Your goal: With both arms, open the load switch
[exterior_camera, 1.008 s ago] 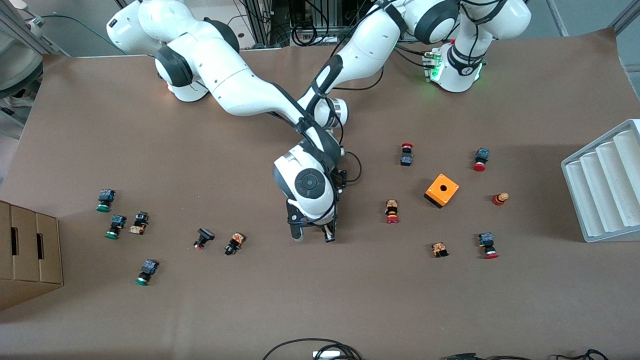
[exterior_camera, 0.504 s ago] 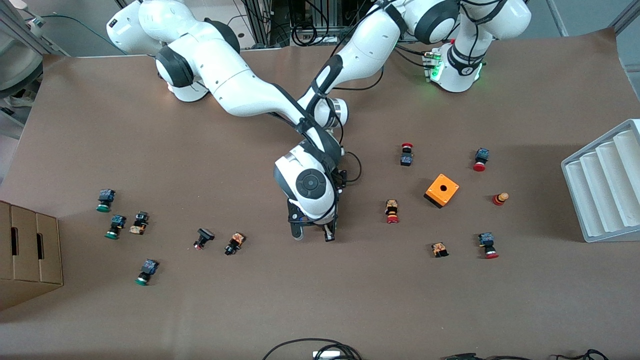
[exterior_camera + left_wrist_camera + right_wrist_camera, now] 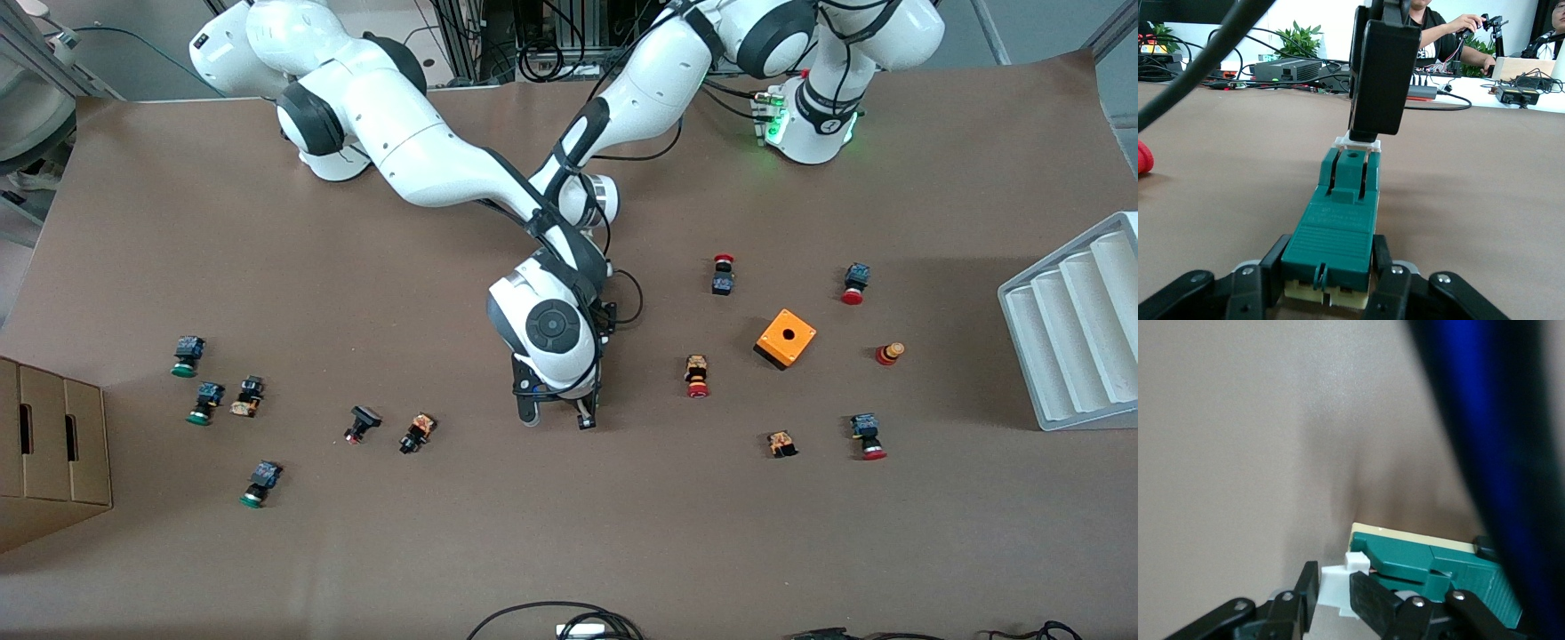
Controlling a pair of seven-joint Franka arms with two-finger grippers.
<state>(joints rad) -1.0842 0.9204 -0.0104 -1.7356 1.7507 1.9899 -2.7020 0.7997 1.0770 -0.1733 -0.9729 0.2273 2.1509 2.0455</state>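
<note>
The load switch (image 3: pixel 1338 230), a slim dark-green block with a cream underside, lies flat on the brown table (image 3: pixel 622 533) near its middle, under the two crossed arms, so the front view hides it. The left gripper (image 3: pixel 1331 283) is clamped on one end of it, a black finger (image 3: pixel 1388 283) pressed to each long side. At the switch's other end sits a small white tab (image 3: pixel 1355 141), and the right gripper (image 3: pixel 1335 593) comes down on it from above: its fingers (image 3: pixel 1371 597) stand on either side of the tab (image 3: pixel 1338 580), close against it, though whether they are already pinching it I cannot tell. In the front view the right arm's white wrist (image 3: pixel 544 331) hangs over this spot, with the left arm reaching in beneath it from the top of the table. Toward the left arm's end lies an orange box (image 3: pixel 786 338) with a hole in its top, ringed by several red-capped push buttons (image 3: pixel 698 376), and a white ridged tray (image 3: pixel 1080 320) at the table's edge. Toward the right arm's end lie green-capped push buttons (image 3: pixel 187 356) and a cardboard box (image 3: pixel 49 453).
</note>
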